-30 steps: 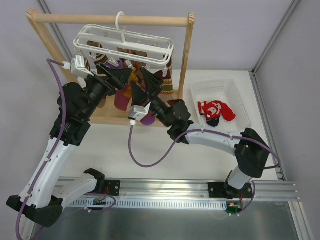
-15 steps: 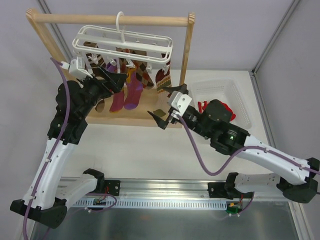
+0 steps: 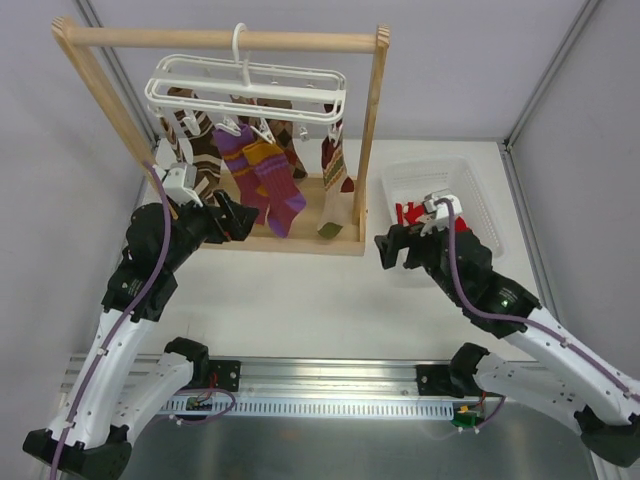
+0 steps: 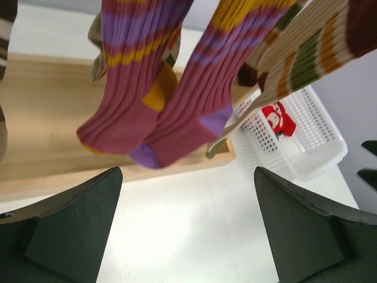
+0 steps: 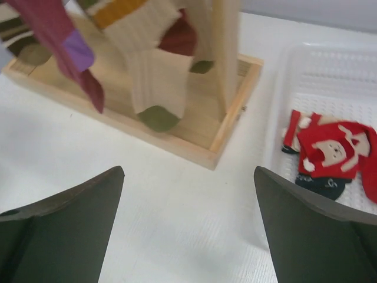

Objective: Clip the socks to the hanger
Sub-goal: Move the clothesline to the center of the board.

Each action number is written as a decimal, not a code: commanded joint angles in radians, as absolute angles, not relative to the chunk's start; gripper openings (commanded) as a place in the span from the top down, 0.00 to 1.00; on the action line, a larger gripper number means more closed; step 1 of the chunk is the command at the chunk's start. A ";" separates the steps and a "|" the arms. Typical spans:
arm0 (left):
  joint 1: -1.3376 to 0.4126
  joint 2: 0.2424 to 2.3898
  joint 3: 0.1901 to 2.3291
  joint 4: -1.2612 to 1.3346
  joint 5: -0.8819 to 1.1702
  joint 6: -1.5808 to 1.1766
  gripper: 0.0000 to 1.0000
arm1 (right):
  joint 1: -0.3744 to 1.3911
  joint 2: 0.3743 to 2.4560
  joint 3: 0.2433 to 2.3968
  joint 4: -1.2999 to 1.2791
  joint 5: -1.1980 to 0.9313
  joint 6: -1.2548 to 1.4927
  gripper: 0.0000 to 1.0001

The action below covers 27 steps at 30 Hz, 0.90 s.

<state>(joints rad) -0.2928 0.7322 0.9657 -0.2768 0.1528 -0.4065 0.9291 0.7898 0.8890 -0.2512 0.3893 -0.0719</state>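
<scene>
The white hanger [image 3: 250, 85] hangs by its hook from the wooden rack's top bar. Several socks dangle from its clips: a magenta-purple pair with yellow bands [image 3: 262, 178] [image 4: 177, 106], a brown-white wavy one [image 3: 192, 135], a brown argyle one [image 3: 290, 140], and a cream striped one [image 3: 332, 190] [image 5: 156, 76]. Red socks with white marks [image 3: 410, 215] [image 5: 333, 147] lie in the basket. My left gripper [image 3: 238, 218] [image 4: 187, 174] is open and empty, low and just left of the magenta pair. My right gripper [image 3: 390, 248] [image 5: 188, 172] is open and empty over the table between rack and basket.
The wooden rack [image 3: 370, 130] stands on a flat wooden base [image 5: 194, 150] at the back of the table. A white plastic basket [image 3: 480, 200] [image 4: 312, 153] sits to its right. A metal rail [image 3: 330, 380] runs along the near edge.
Both grippers drew back and down from the hanger's clips. The right one opened wider and swung right toward the basket. The magenta pair now hangs free.
</scene>
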 commanded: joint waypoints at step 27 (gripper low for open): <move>-0.288 0.736 0.782 -0.340 0.013 -0.443 0.03 | 0.460 1.005 0.860 0.107 0.014 -0.057 0.06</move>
